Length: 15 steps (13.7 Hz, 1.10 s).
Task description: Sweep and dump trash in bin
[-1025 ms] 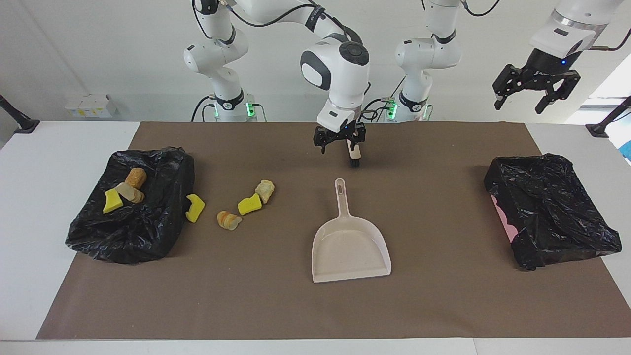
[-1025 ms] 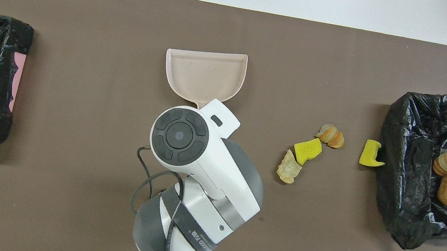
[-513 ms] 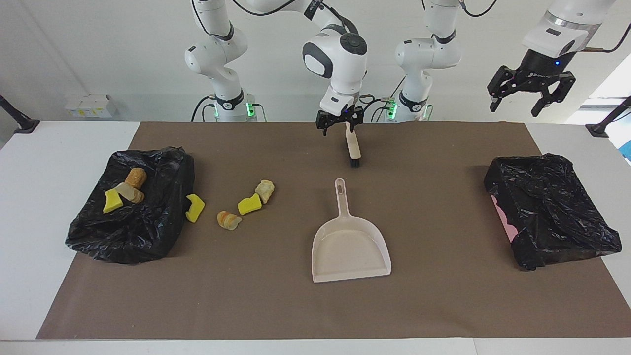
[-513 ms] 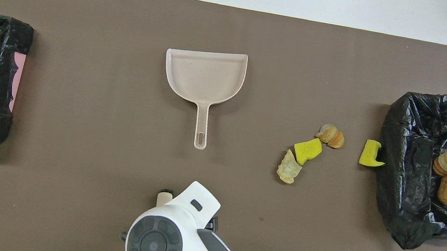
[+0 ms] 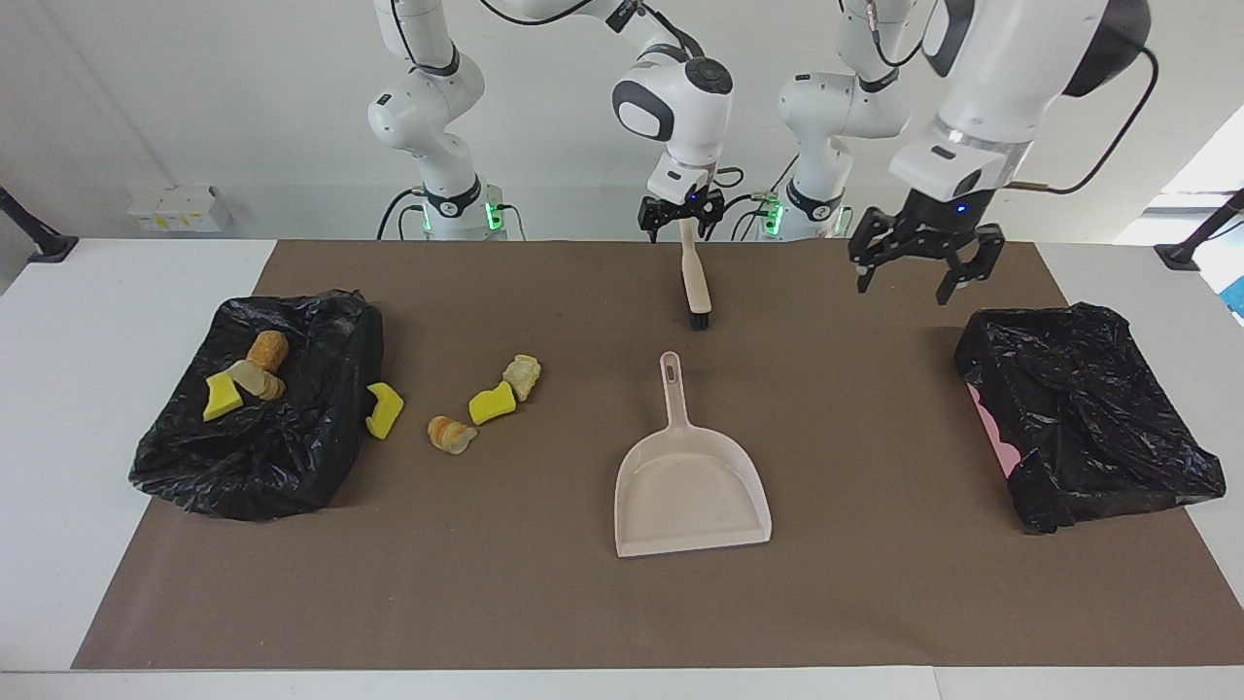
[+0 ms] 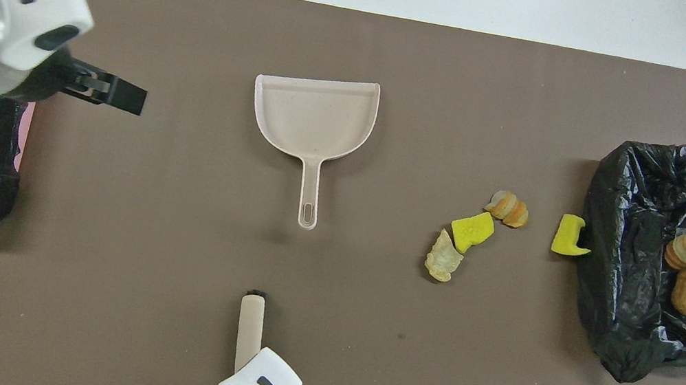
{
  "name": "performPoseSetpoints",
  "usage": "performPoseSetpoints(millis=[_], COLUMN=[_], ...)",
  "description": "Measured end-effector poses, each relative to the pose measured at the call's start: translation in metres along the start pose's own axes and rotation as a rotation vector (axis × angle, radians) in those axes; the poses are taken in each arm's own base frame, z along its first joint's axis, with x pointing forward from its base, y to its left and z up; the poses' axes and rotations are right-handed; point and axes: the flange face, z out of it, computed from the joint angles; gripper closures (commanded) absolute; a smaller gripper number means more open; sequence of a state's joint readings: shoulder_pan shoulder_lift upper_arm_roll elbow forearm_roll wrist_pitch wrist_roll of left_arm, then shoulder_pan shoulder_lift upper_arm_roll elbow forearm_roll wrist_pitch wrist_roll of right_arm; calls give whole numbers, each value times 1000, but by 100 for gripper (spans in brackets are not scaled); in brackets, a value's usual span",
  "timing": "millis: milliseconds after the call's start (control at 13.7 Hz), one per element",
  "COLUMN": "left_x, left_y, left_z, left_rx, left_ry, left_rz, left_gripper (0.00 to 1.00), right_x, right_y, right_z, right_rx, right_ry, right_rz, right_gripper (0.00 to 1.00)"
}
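Your right gripper [image 5: 680, 216] has backed off to the brush [image 5: 695, 282] handle at top centre, and your left gripper [image 5: 923, 270] has dropped and moved inward, away from the lined bin [image 5: 1079, 408] at mid-right of the facing view — both with jaws apart, holding nothing — so the trash [image 5: 486, 403] at mid-left lies unswept beside the untouched dustpan [image 5: 690, 486].

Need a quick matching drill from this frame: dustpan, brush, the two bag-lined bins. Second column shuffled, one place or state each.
Things:
1. dustpan
2. brush
3. bin at the right arm's end
4. bin at the left arm's end

Places or states:
A. holds three pieces of trash
B. mid-mat, handle pointing toward the robots
C. no trash visible in it
D. nearer the robots than the dustpan, below the right gripper

Pairs: 1-B, 2-D, 3-A, 4-C
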<state>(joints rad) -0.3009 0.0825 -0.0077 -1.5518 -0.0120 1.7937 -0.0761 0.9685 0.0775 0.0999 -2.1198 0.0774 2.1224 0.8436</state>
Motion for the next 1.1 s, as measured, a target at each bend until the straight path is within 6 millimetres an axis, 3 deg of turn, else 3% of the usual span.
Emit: performPoseSetpoints(millis=[146,293,439,586,659,806,1099], left_x=[11,13,6,-11,-21,-33,-38], left_y=[38,79,129,176,190,198,192], left_z=[43,86,134,183,200,220,233], left_rx=[-9,-20,-27,-33,-34,-31,-25], left_ry=[-5,-5,-22,-36,-40,-51,-55], left_rz=[-42,-80,-107,-120,-128,-156,-171], left_gripper=[0,0,0,0,0,0,0], right_x=[-13,-17,-19,-21,-21,-17,-4], right_y=[-8,-12,-18,-21,-22,-22,-15], right_z=[12,28,41,47,47,43,37], right_rx=[12,9,25,32,35,50,70], right_ry=[-19,-31,-53,-68,-71,-72,-75], right_rz=[-8,-11,2,14,32,64,100], right_gripper=[13,36,100,100,100,100,100])
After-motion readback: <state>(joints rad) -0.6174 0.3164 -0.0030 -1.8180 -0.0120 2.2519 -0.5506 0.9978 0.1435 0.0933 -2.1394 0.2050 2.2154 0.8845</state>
